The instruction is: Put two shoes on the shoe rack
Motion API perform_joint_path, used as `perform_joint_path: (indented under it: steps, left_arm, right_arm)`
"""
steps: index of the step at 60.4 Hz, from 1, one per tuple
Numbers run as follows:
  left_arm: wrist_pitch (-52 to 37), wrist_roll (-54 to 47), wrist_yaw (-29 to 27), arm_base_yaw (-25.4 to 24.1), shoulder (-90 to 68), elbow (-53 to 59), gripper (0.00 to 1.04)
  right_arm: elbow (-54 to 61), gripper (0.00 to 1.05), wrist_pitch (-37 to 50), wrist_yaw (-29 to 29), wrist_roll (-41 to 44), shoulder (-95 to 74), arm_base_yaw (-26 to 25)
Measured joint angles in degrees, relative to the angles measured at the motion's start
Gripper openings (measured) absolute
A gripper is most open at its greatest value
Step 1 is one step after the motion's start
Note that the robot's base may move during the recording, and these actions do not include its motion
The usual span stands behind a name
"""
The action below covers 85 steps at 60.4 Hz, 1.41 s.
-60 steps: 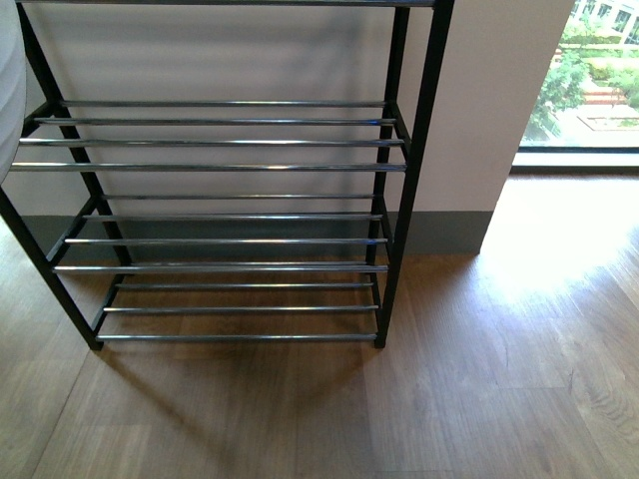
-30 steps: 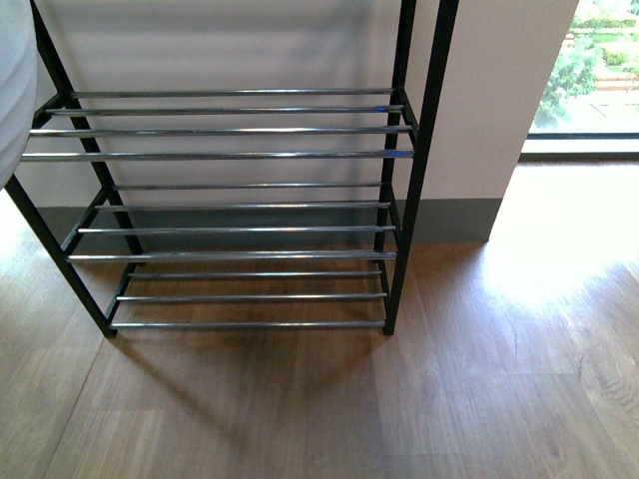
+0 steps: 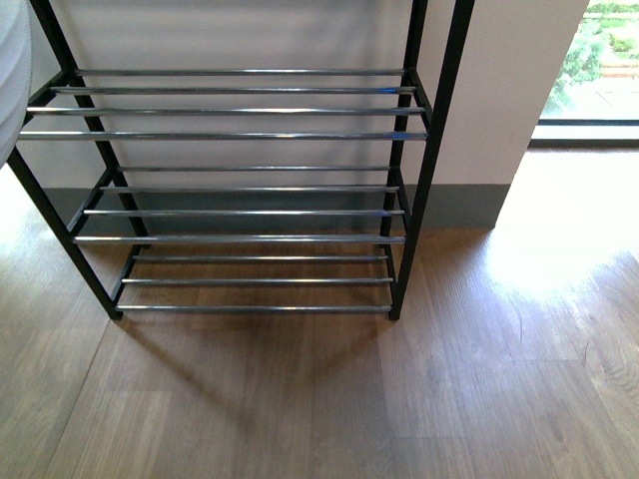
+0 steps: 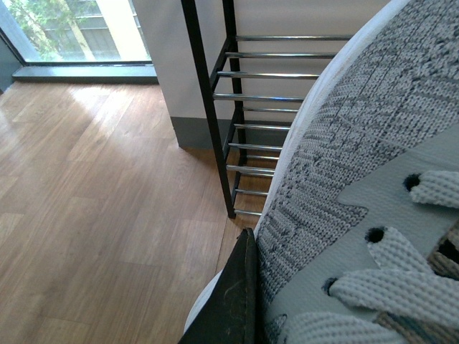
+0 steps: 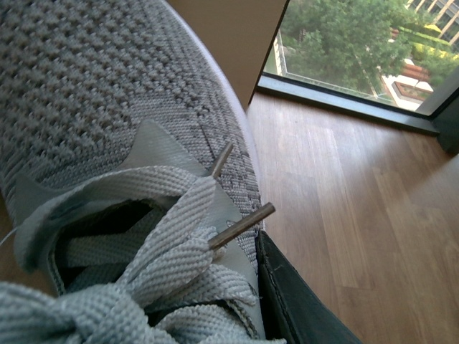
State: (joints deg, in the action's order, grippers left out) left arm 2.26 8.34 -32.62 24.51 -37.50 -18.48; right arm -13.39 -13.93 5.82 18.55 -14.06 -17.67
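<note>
evidently left gripper [image 4: 233,297] clasps one grey knit shoe [image 4: 358,143], right gripper [image 5: 294,304] its twin [image 5: 93,93]; beyond, chrome-barred rack [image 3: 240,136].

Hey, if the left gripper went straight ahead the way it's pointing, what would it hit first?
Likely the shoe rack: the grey sneaker it holds leads toward the lower bars, though depth is hard to judge.
</note>
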Motion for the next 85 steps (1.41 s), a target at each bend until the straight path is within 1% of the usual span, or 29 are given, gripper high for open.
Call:
perform_joint_path:
  steps: [7,70,79,85]
  left_arm:
    - [0.0,0.0,-0.7,-0.1,0.0,0.0,0.02]
    - [0.0,0.0,0.2,0.2,-0.2,0.0,0.02]
    - [0.0,0.0,-1.8,-0.3,0.0,0.0,0.02]
    - [0.0,0.0,-0.5,-0.2,0.0,0.0,0.02]
  right_arm:
    - [0.0,0.01,0.0,0.3,0.0,0.0,0.0]
    - [0.1,0.01,0.0,0.1,0.0,0.2,-0.1]
    - [0.1,0.01,0.0,1.2,0.0,0.1,0.0]
    - [0.1,0.01,0.0,1.0,-0.1,0.1,0.0]
